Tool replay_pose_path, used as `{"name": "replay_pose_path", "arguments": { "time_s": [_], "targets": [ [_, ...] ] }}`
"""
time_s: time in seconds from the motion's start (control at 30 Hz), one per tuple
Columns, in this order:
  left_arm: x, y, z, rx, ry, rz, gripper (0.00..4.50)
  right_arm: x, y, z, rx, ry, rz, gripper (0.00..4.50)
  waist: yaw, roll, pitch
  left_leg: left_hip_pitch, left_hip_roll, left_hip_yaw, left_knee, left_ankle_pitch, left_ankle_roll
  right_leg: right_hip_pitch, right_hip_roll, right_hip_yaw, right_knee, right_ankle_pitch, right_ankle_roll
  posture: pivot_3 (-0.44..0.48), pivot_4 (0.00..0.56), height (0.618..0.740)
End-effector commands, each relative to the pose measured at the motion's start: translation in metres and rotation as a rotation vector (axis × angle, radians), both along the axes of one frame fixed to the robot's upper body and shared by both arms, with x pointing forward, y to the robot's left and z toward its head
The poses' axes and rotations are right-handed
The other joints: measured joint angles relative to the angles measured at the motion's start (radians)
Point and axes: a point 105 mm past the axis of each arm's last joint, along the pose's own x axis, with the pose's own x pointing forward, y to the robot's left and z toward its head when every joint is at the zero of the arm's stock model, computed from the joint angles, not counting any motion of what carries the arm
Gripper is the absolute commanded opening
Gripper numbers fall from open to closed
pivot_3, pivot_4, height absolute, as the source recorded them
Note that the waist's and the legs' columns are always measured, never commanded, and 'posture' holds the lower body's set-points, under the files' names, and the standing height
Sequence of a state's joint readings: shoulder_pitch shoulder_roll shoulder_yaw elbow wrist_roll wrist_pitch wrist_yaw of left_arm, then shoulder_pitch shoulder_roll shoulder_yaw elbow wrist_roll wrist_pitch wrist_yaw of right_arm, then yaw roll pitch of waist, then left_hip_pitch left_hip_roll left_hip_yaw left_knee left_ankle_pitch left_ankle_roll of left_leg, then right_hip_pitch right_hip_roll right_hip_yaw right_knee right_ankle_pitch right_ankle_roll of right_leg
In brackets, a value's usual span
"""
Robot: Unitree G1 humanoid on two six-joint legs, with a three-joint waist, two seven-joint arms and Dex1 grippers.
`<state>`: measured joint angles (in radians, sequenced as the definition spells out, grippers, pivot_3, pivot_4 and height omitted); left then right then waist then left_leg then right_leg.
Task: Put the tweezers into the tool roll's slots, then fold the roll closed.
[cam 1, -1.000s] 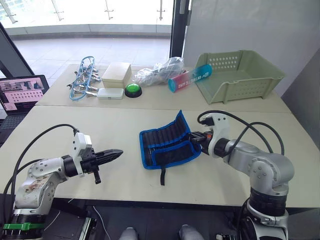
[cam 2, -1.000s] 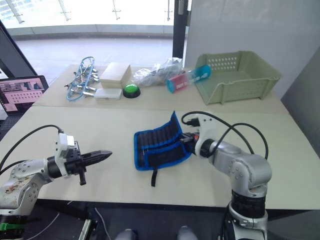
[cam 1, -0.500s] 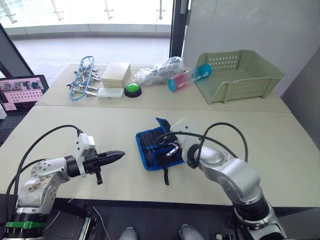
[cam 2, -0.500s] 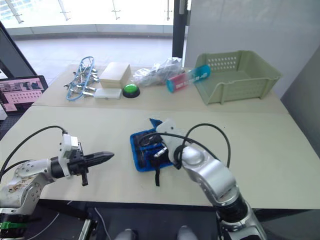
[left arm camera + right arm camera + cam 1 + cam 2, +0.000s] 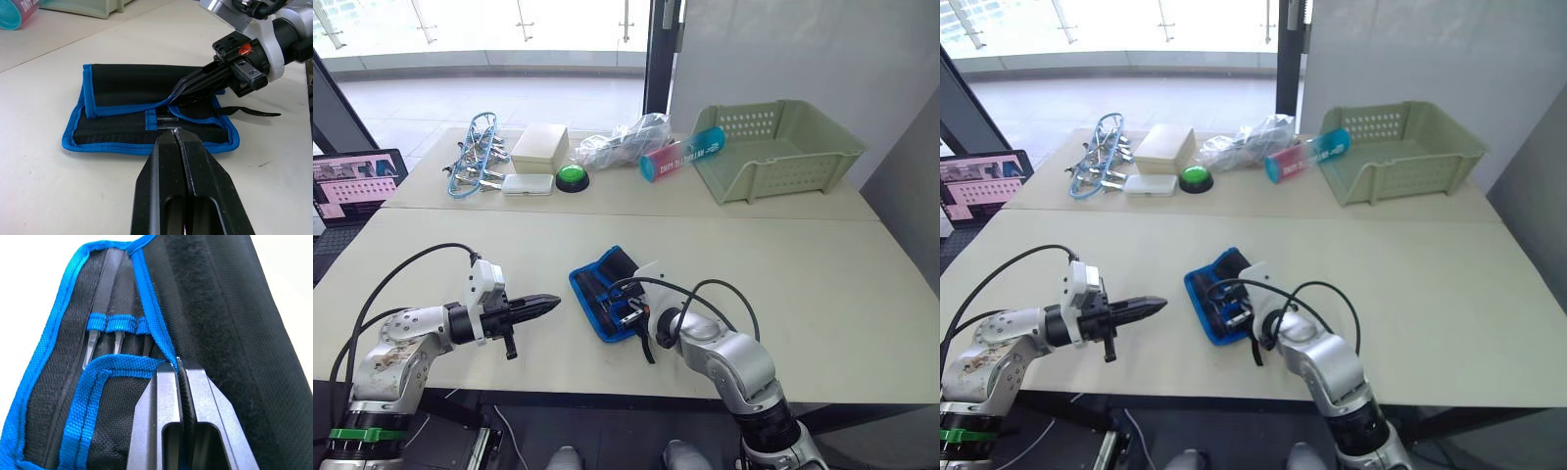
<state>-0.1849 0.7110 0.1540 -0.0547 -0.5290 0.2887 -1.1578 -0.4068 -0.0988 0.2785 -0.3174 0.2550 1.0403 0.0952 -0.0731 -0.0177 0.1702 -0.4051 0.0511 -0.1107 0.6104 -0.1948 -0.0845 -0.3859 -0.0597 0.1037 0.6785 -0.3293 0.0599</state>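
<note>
The tool roll (image 5: 595, 285) lies folded over on the near table, black with blue edging, its strap (image 5: 645, 347) trailing toward the front edge. My right gripper (image 5: 177, 368) is shut on the blue edge of the roll's top flap (image 5: 128, 78). Under that flap, pale tips of the tweezers (image 5: 90, 345) poke out of the slots (image 5: 113, 323); their bodies are hidden. My left gripper (image 5: 544, 301) is shut with nothing in it, hovering just left of the roll and pointing at it.
On the far table stand a green basket (image 5: 783, 147), a teal and pink tube (image 5: 683, 155), a plastic bag (image 5: 625, 137), a green button (image 5: 573, 176), a white box (image 5: 540, 147) and the blue-framed tool bundle (image 5: 475, 162). A laptop (image 5: 352, 181) sits at far left.
My right gripper has swung leftward, carrying the roll's right flap over so the spread roll is now folded. The left gripper has edged slightly toward the roll.
</note>
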Motion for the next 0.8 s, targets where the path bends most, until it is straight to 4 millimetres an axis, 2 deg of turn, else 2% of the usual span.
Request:
{"name": "replay_pose_path", "arguments": {
  "time_s": [0.03, 0.07, 0.2, 0.23, 0.43, 0.57, 0.7, 0.8],
  "targets": [
    [-0.001, 0.0, 0.005, 0.014, -0.022, -0.01, 0.0, 0.004, -0.013, -0.011, 0.079, 0.098, -0.034, 0.04, 0.002, 0.0, 0.0, 0.0, 0.0, 0.0, 0.0, 0.0, 0.0, 0.0, 0.0, 0.0, 0.0, 0.0, 0.0, 0.0, 0.15, 0.74],
    [-0.001, 0.0, 0.005, 0.014, -0.022, -0.01, 0.0, 0.005, -0.013, -0.008, 0.104, 0.098, -0.036, 0.63, 0.002, 0.0, 0.0, 0.0, 0.0, 0.0, 0.0, 0.001, 0.001, 0.0, 0.0, 0.0, 0.0, 0.0, 0.0, 0.0, 0.15, 0.74],
    [-0.001, -0.001, 0.005, 0.013, -0.022, -0.01, 0.0, 0.007, -0.006, 0.019, 0.274, 0.094, 0.027, 1.99, 0.002, 0.0, 0.0, 0.0, 0.0, 0.0, 0.0, 0.001, 0.001, 0.0, 0.0, 0.0, 0.0, 0.0, 0.0, 0.0, 0.15, 0.74],
    [-0.001, -0.001, 0.004, 0.012, -0.021, -0.011, 0.0, 0.006, -0.006, 0.027, 0.303, 0.085, 0.053, 2.22, 0.002, 0.0, 0.0, -0.001, 0.0, 0.0, 0.0, 0.001, 0.001, 0.0, 0.0, 0.0, 0.0, 0.0, 0.0, 0.0, 0.15, 0.74],
    [-0.001, -0.001, 0.005, 0.009, -0.018, -0.012, 0.0, 0.011, -0.026, 0.072, 0.435, -0.002, 0.152, 2.22, 0.002, 0.0, 0.0, -0.002, 0.0, 0.0, 0.0, 0.001, 0.001, -0.001, 0.0, 0.0, 0.001, 0.0, 0.0, 0.0, 0.15, 0.74],
    [-0.002, -0.003, 0.007, -0.044, 0.03, -0.013, 0.0, 0.015, -0.038, 0.081, 0.453, -0.037, 0.206, 2.22, 0.0, 0.0, 0.0, -0.001, 0.0, 0.0, -0.002, 0.001, 0.001, -0.001, 0.0, 0.0, 0.001, 0.0, 0.0, 0.0, 0.15, 0.74],
    [-0.002, -0.005, 0.008, -0.121, 0.122, 0.007, 0.0, 0.023, -0.041, 0.07, 0.41, -0.065, 0.251, 1.07, -0.001, 0.0, 0.0, -0.002, 0.0, 0.0, -0.001, 0.001, 0.001, -0.001, 0.0, 0.0, 0.001, 0.0, 0.0, 0.0, 0.15, 0.74],
    [-0.003, -0.005, 0.007, -0.171, 0.213, 0.036, 0.0, 0.025, -0.036, 0.05, 0.3, -0.086, 0.34, 0.04, -0.002, 0.0, 0.001, -0.001, 0.0, 0.0, -0.001, 0.001, 0.001, -0.001, 0.0, 0.0, 0.001, 0.0, 0.0, 0.0, 0.15, 0.74]
  ]
}}
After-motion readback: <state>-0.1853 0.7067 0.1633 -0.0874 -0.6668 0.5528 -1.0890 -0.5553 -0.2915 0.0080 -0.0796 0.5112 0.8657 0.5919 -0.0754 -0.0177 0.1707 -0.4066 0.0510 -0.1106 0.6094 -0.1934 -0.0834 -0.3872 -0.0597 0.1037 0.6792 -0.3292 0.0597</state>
